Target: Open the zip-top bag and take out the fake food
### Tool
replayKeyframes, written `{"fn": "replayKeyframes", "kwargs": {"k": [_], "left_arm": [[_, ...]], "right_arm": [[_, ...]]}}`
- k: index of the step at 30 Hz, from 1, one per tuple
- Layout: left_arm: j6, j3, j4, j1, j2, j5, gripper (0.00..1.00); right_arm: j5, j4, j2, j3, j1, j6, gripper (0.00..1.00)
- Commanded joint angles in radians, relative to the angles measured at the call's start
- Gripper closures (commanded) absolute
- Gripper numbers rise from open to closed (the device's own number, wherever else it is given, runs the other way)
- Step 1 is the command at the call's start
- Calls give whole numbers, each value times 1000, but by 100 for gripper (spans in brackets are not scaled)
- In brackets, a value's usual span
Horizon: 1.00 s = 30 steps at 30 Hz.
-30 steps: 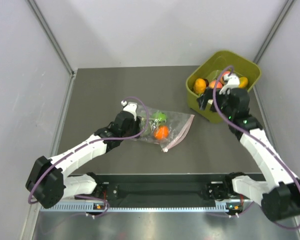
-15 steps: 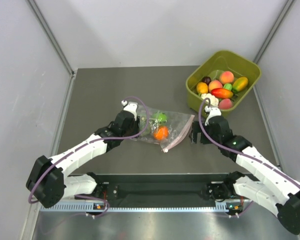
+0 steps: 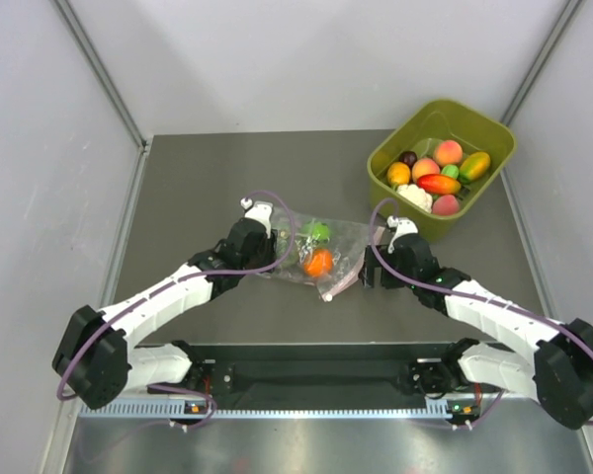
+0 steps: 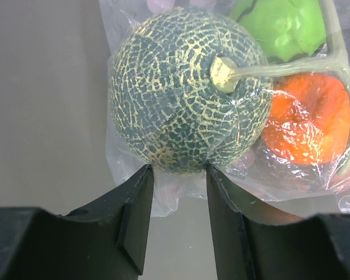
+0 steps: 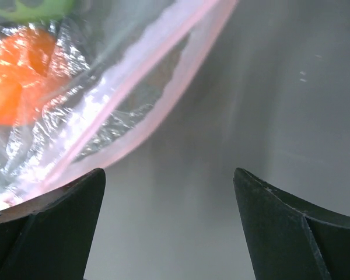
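Left gripper (image 4: 178, 175) sits at 9 o'clock of the zip-top bag (image 3: 346, 240). Its fingers are part-closed with the bag's bottom film between them; whether they truly pinch it cannot be told. Right gripper (image 5: 168, 175) at 3 o'clock, jaws spread wide, nothing between them, pink zip strip (image 5: 114, 99) just ahead toward 10 o'clock.

Judgement: the step in hand is catching one lip of the mouth. Best done low and square to the strip, taking a single layer, while the left anchors the closed end.

Bag lies mid-table, clear and crinkled; whether the mouth is sealed is unclear. Fake food inside: netted toy melon (image 4: 186, 99), green fruit (image 4: 280, 26), orange fruit (image 4: 306, 122). Olive-green tub (image 3: 479, 120) of other toys at 1 o'clock, apart.
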State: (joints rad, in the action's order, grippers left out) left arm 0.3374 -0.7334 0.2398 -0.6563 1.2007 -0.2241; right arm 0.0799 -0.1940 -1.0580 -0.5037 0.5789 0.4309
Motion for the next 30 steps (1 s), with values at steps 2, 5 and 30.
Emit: {"fn": "replayKeyframes", "kwargs": {"k": [2, 5, 30], "left_arm": [[-12, -38, -19, 4, 17, 14, 54], [-15, -40, -22, 4, 23, 19, 54], [-37, -37, -56, 3, 54, 140, 53]], "right_arm": [[-64, 257, -39, 28, 32, 46, 10], [-74, 335, -53, 39, 48, 60, 10], [-241, 763, -327, 19, 101, 112, 17]]}}
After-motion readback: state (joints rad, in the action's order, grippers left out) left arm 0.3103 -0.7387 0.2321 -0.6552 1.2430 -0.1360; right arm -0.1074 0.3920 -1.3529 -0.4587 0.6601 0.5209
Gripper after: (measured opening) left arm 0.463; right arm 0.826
